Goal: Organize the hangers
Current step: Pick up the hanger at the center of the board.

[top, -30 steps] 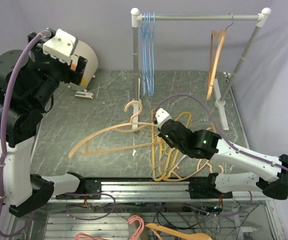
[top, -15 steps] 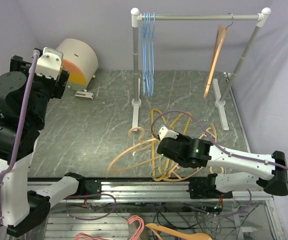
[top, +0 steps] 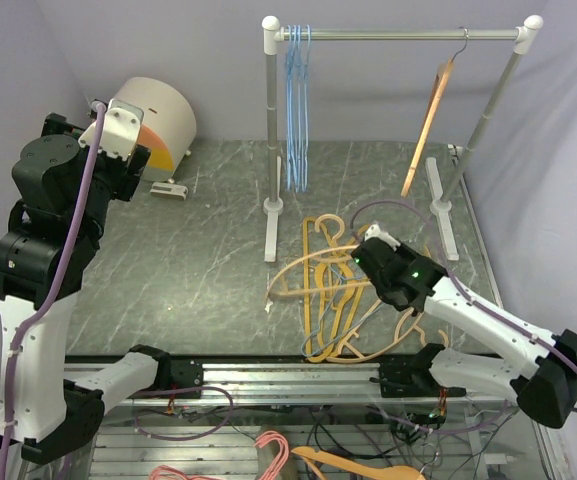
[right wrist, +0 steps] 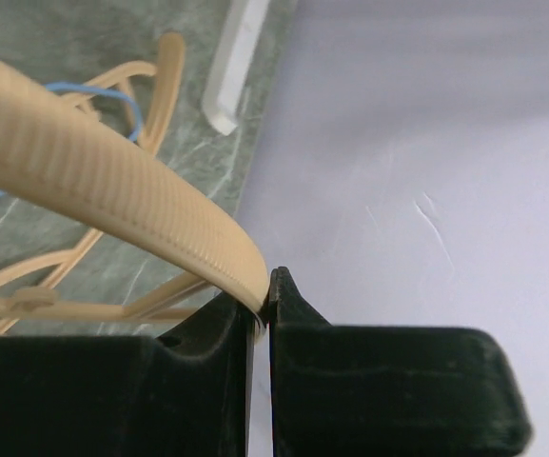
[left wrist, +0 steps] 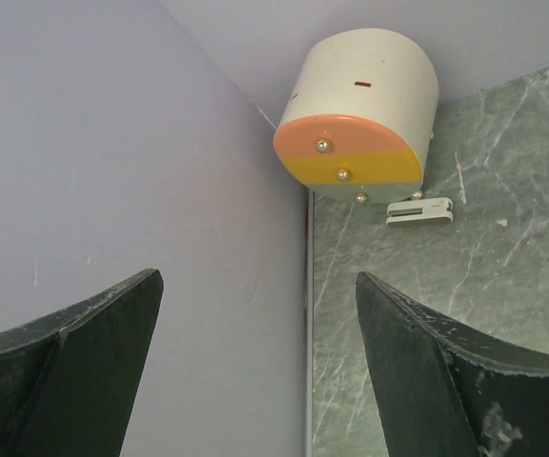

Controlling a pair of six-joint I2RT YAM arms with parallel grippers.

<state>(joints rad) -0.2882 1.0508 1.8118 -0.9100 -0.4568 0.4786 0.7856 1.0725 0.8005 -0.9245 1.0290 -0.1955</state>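
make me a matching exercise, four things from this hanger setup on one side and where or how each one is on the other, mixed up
Column one:
1. blue wire hangers
2. orange hanger
3. tan hanger
4. left gripper

Column two:
A. pinched in the shut right gripper
B. hanging at the left end of the rail
C. open, holding nothing, raised near the wall
D. hanging near the right end of the rail

Pairs: 1-B, 2-D, 3-A, 4-C
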